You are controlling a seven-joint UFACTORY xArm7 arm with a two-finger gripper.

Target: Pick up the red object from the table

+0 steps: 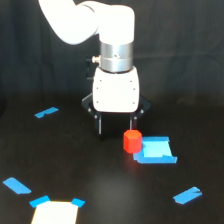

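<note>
The white gripper [116, 125] hangs with fingers spread, empty. The small red-orange faceted block [132, 141] sits off-centre in front of the right-hand finger; descending risks knocking it along the black matte table [75, 165].

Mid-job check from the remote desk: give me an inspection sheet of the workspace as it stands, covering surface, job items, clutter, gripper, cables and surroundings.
Surface: black matte table, dry and flat as far as can be seen.
Job's things: red object stands on the table, against the left edge of a blue tape sheet in the exterior view.
Clutter: blue tape strip at far left, blue tape piece at near left, blue tape scrap at near right, pale square patch with blue corners at the bottom edge.
Grippers: gripper points down with fingers spread, its right finger just behind the red object; nothing held.
Cables: short black cable with a connector at the left side of the robot's wrist.
Surroundings: dark backdrop; nothing else seen.
</note>
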